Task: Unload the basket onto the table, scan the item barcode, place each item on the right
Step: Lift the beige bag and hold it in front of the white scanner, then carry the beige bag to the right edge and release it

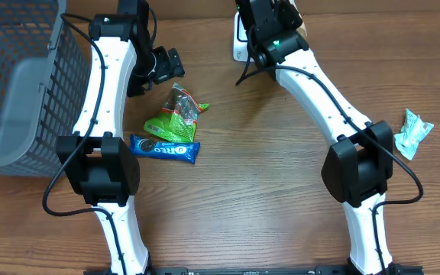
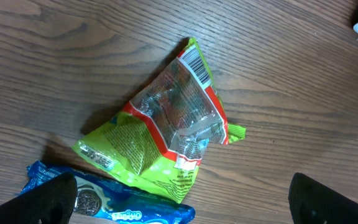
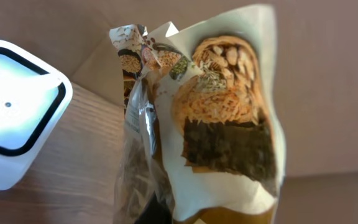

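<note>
1. Two arms out, one item in play: snack packet (image 3: 222,124) pinched in the pressed-together right gripper (image 1: 270,34), held upright at the far side of the table, just beside the white scanner (image 3: 11,112).
2. Risk of a missed read: picture side of the packet turned to the wrist camera, no barcode showing there, so quite possibly facing the wrong way for the scanner.
3. Risk of sagging or slipping: thin crinkled film, gripped low, top edge flopping free. Any twist toward the scanner likely to fold the code out of line.
4. Risk of a bump: packet and wrist close to the scanner, little room for turning without nudging it.
5. Left gripper (image 1: 168,65) spread wide, holding nothing, hanging over the green bag (image 2: 166,130) and the blue Oreo pack (image 1: 164,148). Coming straight down from there could catch both at once, with the two lying edge to edge.
6. Hard to make out: the right fingers, lost behind the packet in the wrist view and under the arm from overhead. Exact grip point impossible to tell.
7. Hidden: far face of the packet, and with it any barcode.
8. Cut off or unreadable: grey basket (image 1: 14,92) running off the left edge, crumpled teal wrapper (image 1: 412,131) lying well apart on the right.
</note>
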You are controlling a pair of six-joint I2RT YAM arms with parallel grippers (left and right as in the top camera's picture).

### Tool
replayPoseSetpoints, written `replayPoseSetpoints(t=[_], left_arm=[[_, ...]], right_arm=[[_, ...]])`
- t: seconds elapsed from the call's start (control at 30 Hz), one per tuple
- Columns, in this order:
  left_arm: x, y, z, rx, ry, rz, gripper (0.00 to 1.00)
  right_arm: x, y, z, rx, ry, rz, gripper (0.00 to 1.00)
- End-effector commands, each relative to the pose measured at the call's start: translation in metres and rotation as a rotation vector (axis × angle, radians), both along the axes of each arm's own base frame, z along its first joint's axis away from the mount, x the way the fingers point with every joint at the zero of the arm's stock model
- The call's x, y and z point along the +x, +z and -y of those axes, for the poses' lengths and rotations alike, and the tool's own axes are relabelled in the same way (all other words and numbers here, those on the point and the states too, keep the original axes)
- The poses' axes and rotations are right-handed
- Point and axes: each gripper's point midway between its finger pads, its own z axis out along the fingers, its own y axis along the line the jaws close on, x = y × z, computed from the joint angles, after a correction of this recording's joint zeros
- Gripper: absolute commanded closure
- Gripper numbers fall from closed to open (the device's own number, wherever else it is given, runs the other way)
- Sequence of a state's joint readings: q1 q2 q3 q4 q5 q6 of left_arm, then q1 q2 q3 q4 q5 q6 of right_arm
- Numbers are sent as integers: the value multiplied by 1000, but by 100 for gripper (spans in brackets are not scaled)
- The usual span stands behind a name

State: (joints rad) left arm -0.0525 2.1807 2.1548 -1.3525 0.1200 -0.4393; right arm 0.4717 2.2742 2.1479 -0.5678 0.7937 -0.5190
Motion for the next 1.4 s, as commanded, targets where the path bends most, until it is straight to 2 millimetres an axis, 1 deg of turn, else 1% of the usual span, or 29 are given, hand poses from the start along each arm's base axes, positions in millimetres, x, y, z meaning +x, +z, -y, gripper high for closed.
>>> replayPoseSetpoints(t=[0.0, 0.13, 0.33, 0.4, 0.53, 0.73, 0.83, 0.97, 1.23, 1.37], left_arm=[[2, -1, 4, -3, -14, 4, 0], [2, -1, 4, -3, -14, 4, 0], [2, -1, 4, -3, -14, 4, 0], [2, -1, 4, -3, -14, 4, 0], [2, -1, 4, -3, -14, 4, 0], [2, -1, 4, -3, -14, 4, 0], [2, -1, 4, -3, -13, 4, 0], [2, -1, 4, -3, -13, 4, 0], [2, -1, 4, -3, -14, 4, 0], [2, -1, 4, -3, -14, 4, 0]], right_arm=[[5, 2, -13, -123, 64, -12, 96], [8, 2, -27, -189, 124, -16, 96], [18, 4, -33, -245, 158, 14, 96], [21, -2, -34, -262, 164, 7, 96], [22, -21, -35, -283, 158, -23, 96], [16, -38, -45, -304, 165, -50, 96], [12, -51, -42, -325, 161, -79, 96], [9, -63, -39, -343, 155, -106, 96], [9, -62, -38, -342, 146, -99, 96], [9, -57, -33, -351, 113, -80, 96]])
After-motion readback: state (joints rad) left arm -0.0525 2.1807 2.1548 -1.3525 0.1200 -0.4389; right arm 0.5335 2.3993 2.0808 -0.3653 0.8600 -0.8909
